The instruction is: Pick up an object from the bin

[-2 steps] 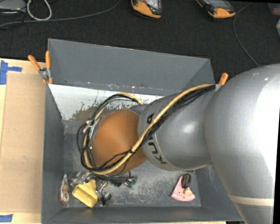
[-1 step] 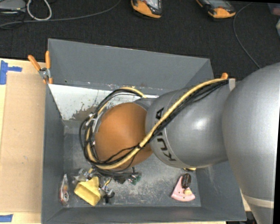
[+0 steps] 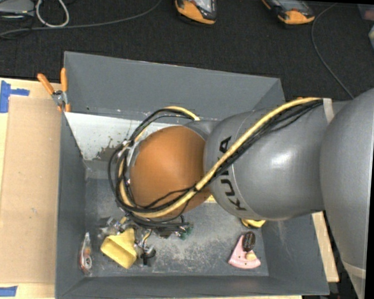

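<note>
The arm (image 3: 288, 165) comes in from the right side of the view and bends downward. Its big grey links are rounded and shiny, and the letters KUKA stand in black on the link next to the wrist. The wrist carries a round orange cover (image 3: 163, 166), which faces the camera. Yellow and black cables (image 3: 265, 122) run along the grey link and then make loops around the orange cover. Below the cover sits the gripper (image 3: 136, 235), low in the view and pointing down, away from the camera. The wrist hides most of it; small dark metal parts and thin wires are visible.
</note>
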Robot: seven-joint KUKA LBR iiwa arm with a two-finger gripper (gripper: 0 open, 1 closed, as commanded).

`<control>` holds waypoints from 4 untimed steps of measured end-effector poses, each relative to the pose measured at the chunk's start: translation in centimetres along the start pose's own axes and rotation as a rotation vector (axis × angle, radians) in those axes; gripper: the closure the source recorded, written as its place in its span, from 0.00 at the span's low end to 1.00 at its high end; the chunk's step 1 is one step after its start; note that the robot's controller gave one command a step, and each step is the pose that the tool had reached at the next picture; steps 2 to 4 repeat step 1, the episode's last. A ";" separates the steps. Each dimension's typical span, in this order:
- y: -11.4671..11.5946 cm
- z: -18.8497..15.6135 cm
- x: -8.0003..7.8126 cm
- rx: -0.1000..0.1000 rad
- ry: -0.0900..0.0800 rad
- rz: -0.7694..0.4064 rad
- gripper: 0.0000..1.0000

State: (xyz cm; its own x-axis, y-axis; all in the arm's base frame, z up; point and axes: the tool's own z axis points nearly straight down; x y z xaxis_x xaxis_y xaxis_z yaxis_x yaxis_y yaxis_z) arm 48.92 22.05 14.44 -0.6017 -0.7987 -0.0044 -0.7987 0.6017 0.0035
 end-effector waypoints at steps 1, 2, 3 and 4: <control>0.1 -1.4 0.1 -0.003 0.004 0.002 1.00; 0.1 -1.4 0.1 -0.003 0.004 0.002 1.00; 0.1 -1.4 0.1 -0.003 0.004 0.002 1.00; 0.1 -1.4 0.1 -0.003 0.004 0.002 1.00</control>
